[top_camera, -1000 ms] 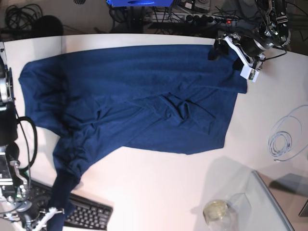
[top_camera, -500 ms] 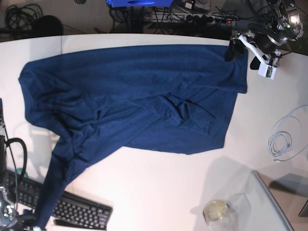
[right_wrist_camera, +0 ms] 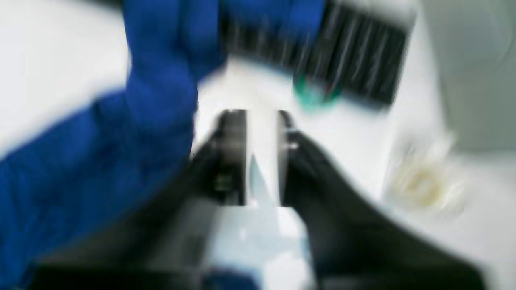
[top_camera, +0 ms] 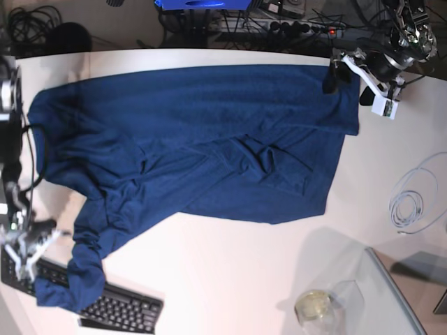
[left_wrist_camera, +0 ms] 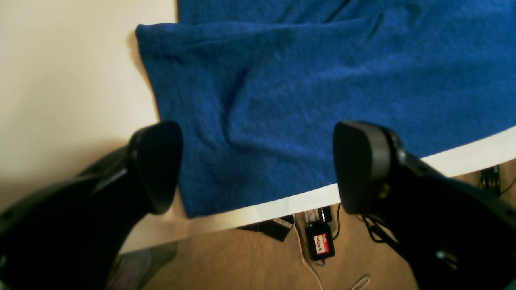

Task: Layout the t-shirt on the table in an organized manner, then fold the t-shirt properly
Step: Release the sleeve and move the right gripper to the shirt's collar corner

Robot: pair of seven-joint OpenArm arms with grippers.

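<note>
Open table (top_camera: 230,272) below the t-shirt (top_camera: 202,132): you pass freely. Obstacles: keyboard (top_camera: 115,307) (shirt partly draped over), cable coil (top_camera: 408,206), possibly a glass jar (top_camera: 314,306).

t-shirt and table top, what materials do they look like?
t-shirt: soft knit fabric, likely cotton jersey, matte navy; it wrinkles and bunches, and the left wrist view shows a fuzzy weave.
table: smooth white top, probably laminate or painted board; slight sheen and soft shadows. Exact material unclear.

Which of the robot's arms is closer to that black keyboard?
The right. Its gripper sits just beside the keyboard at the near-left table corner; the left gripper hovers over the t-shirt at the far opposite corner.
</note>
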